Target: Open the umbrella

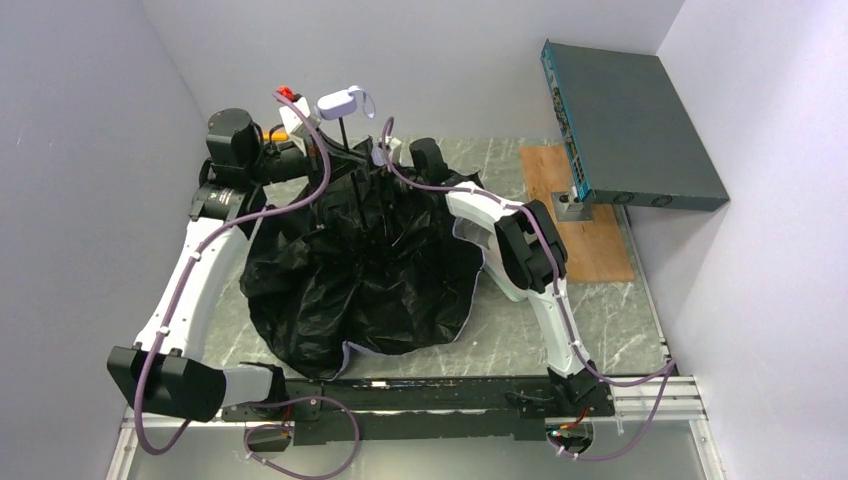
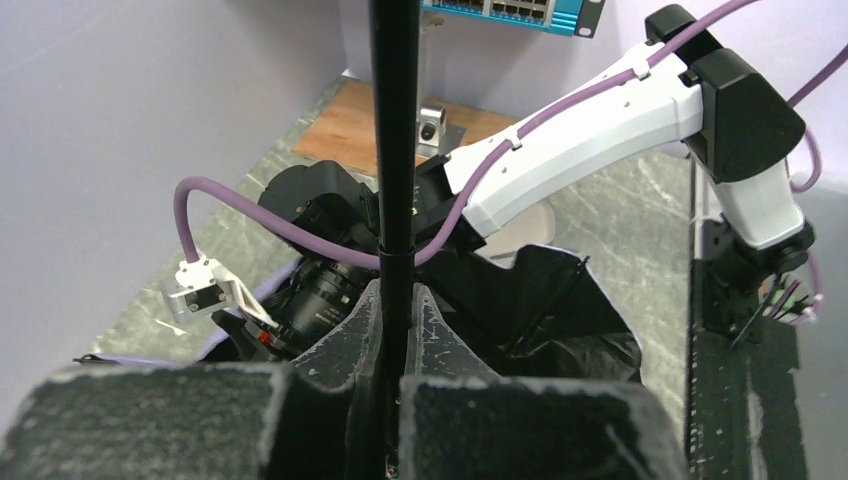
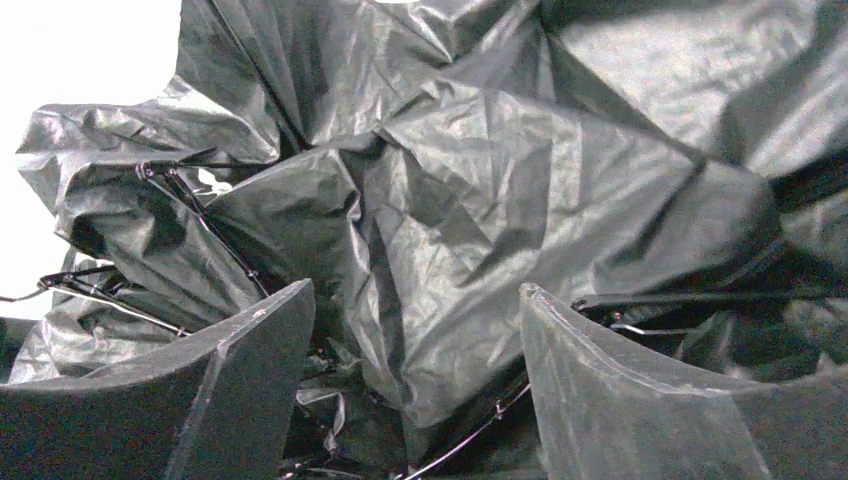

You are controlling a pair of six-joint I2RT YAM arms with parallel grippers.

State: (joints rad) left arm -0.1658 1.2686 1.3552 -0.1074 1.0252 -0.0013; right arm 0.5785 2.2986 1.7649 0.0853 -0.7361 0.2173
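Left gripper [image 2: 397, 300] clamped on stiff thin shaft [image 2: 395, 150] | right gripper [image 3: 415, 300] agape over limp black lining [image 3: 480, 180] | umbrella [image 1: 370, 270] looks light, floppy: take shaft, not fabric

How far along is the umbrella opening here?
Partly done: the umbrella lies spread on the table, black lining up, but crumpled, not taut. In hand: the left gripper has its jaws shut on the shaft; the right gripper has its jaws open at the lining. Left: likely stretching it taut until it locks.
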